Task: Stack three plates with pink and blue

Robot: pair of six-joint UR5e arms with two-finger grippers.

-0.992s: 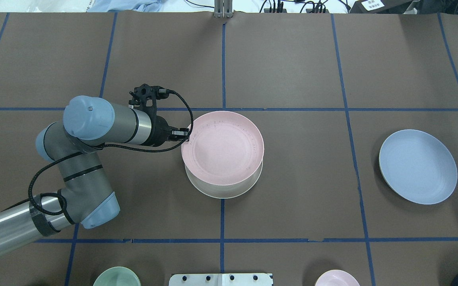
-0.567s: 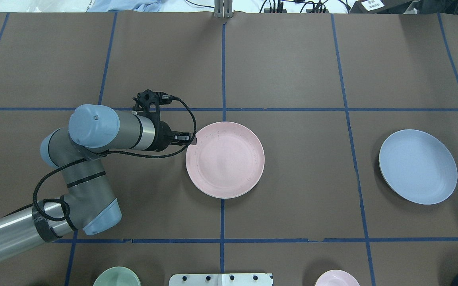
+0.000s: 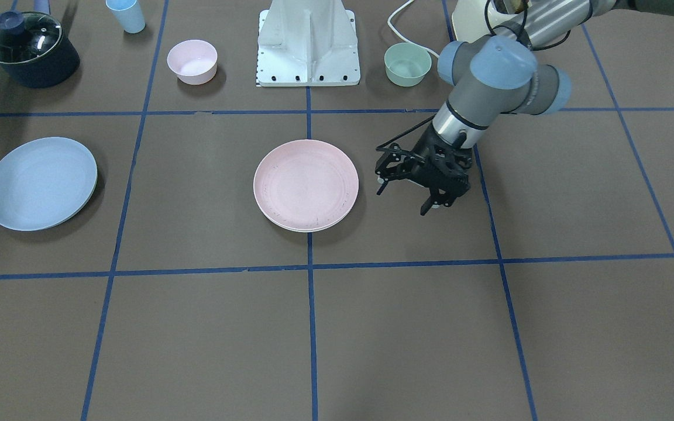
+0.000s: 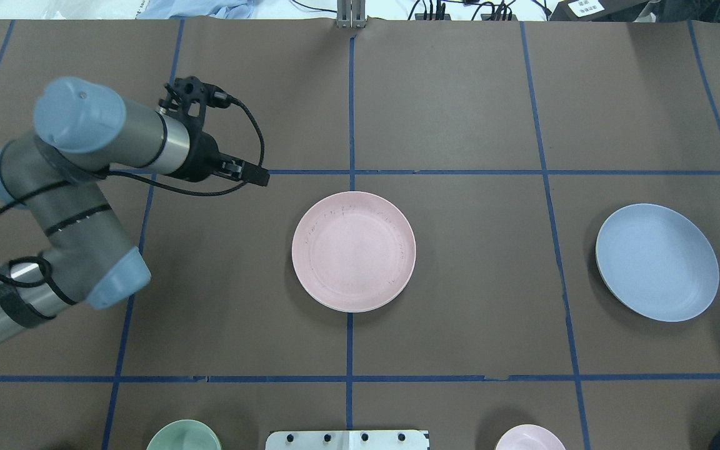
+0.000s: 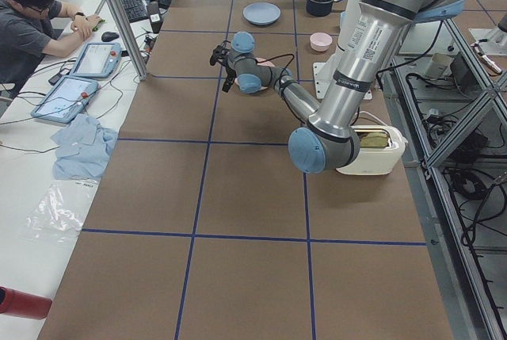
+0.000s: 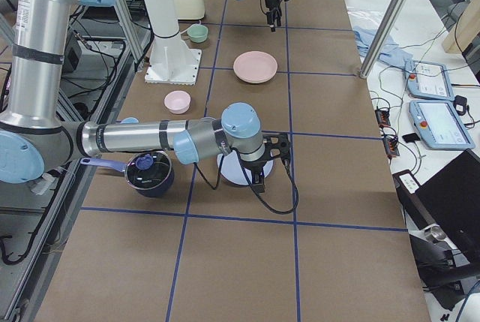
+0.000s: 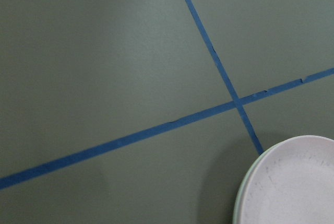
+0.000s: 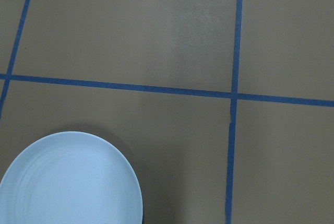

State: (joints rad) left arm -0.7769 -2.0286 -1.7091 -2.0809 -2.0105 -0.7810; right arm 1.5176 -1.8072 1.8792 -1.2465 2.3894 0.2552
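The pale pink plate [image 4: 353, 251] lies on the cream-white plate in the middle of the table. Only the cream rim [image 3: 308, 230] shows beneath it. Both show at the lower right of the left wrist view [image 7: 292, 187]. The light blue plate [image 4: 657, 262] lies alone far to the right, and shows in the right wrist view [image 8: 68, 182]. My left gripper [image 3: 402, 200] is open and empty, raised and clear of the pink plate on its left side [image 4: 259, 177]. My right gripper [image 6: 259, 181] shows clearly only in the exterior right view, near the blue plate; I cannot tell if it is open.
By the robot base [image 3: 309, 41] stand a small pink bowl [image 3: 192, 61], a green bowl [image 3: 407, 64], a lidded dark pot [image 3: 30, 49] and a blue cup [image 3: 126, 14]. Blue tape lines cross the brown table.
The left gripper lowered the pink plate onto the cream plate, let go of its rim, then drew back left and toward the far side.
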